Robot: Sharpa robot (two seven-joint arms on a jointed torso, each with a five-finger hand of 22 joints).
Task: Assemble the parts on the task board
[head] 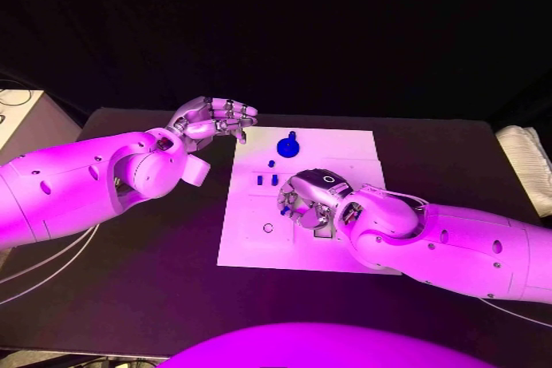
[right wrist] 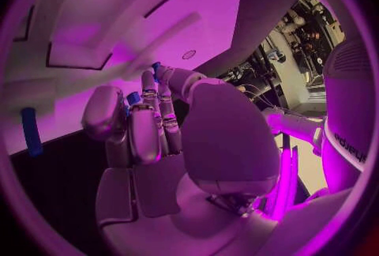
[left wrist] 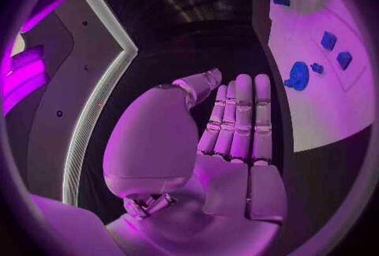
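My right hand (head: 309, 202) pinches 1 small blue part (right wrist: 133, 98) over the task board (head: 345, 148). I should lower it squarely, without tilt. My left hand (head: 213, 118) idles empty, fingers apart, beside the board's edge.

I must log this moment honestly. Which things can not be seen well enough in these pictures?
- Head view: the right hand covers part of the white board; what lies under it is hidden.
- Right wrist view: small blue bits show at the fingers; whether they are held is unclear.
- Head view: the small blue pieces are too small to tell more than their rough shape.
- Left hand: nothing visible in it.
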